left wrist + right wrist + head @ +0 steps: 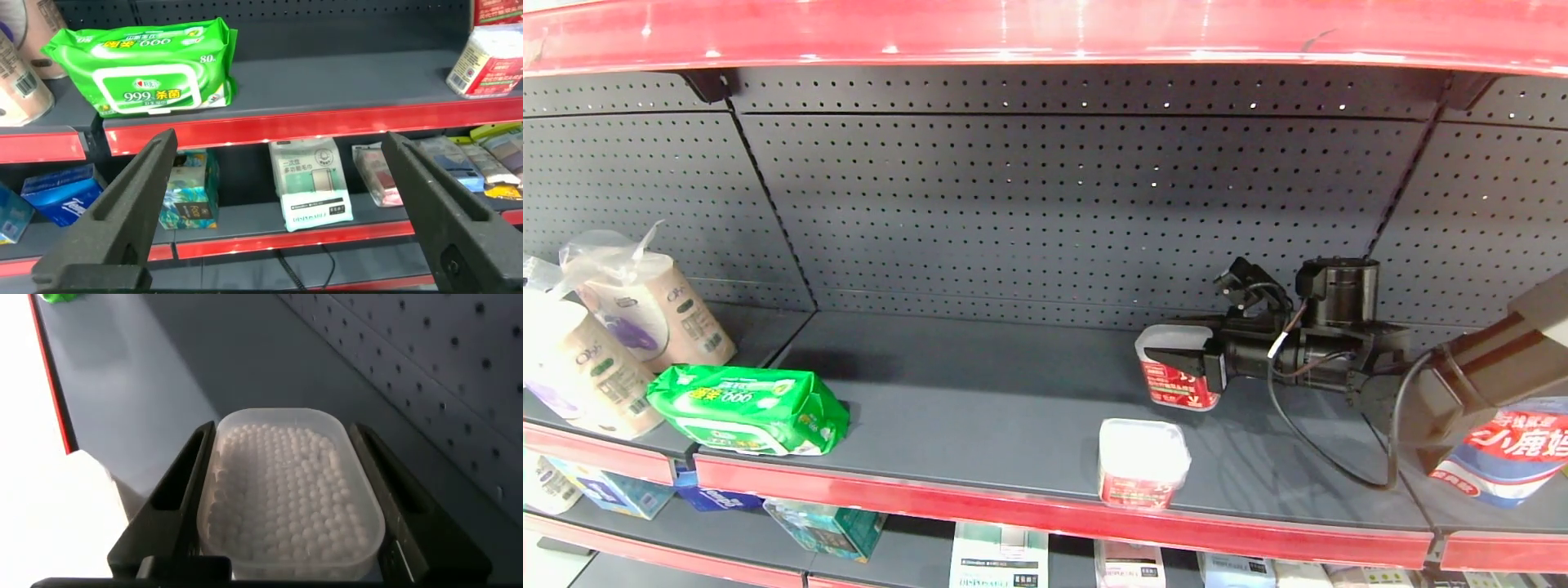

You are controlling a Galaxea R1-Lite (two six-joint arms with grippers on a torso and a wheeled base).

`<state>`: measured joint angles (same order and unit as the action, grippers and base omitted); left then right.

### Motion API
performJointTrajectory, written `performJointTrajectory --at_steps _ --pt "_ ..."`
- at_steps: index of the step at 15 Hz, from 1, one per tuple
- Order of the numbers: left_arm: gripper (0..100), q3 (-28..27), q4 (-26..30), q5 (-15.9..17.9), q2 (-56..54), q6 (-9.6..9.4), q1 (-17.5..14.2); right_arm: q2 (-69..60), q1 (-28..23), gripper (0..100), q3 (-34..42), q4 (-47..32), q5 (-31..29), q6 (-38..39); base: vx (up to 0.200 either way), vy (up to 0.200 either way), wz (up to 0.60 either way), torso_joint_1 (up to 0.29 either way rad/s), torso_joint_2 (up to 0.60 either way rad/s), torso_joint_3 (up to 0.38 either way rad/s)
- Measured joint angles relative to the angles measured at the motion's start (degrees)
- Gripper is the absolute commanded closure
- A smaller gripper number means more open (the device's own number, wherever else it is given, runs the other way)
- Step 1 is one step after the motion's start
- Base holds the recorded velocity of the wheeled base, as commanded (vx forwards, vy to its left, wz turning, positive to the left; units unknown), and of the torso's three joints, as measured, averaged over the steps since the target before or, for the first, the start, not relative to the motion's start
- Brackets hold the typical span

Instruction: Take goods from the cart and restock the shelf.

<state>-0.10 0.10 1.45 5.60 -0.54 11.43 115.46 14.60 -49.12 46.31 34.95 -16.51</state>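
Clamping a bead-filled tub (290, 486) are right fingers (176, 498); left fingers (122, 212) gape at wipes (143, 61).

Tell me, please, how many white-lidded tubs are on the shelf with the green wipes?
2: the held tub in the right gripper farther back, the front tub standing near the edge of the shelf. None seems hidden.

You're looking at a green wipes pack (752, 408) lying flat, with two bagged paper rolls (654, 310) leaning just to its left. A red-and-blue bag (1507, 457) is sitting far right. A teal box (189, 192) and a white pouch (310, 184) are standing on the tier below.
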Motion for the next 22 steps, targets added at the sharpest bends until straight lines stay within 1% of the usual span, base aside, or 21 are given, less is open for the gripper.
performJointTrajectory --at_steps 8,13,22 --pt "0 0.0 0.0 0.0 0.0 0.0 0.0 5.8 1.7 100 -4.6 2.0 0.6 -1.0 0.0 0.0 0.0 0.0 0.0 0.0" --pt "0 0.0 0.0 0.0 0.0 0.0 0.0 8.2 1.8 100 -5.1 1.9 0.6 -2.5 0.0 0.0 0.0 0.0 0.0 0.0" --pt "0 0.0 0.0 0.0 0.0 0.0 0.0 8.3 -0.7 100 -4.7 1.8 0.7 -2.6 0.0 0.0 0.0 0.0 0.0 0.0"
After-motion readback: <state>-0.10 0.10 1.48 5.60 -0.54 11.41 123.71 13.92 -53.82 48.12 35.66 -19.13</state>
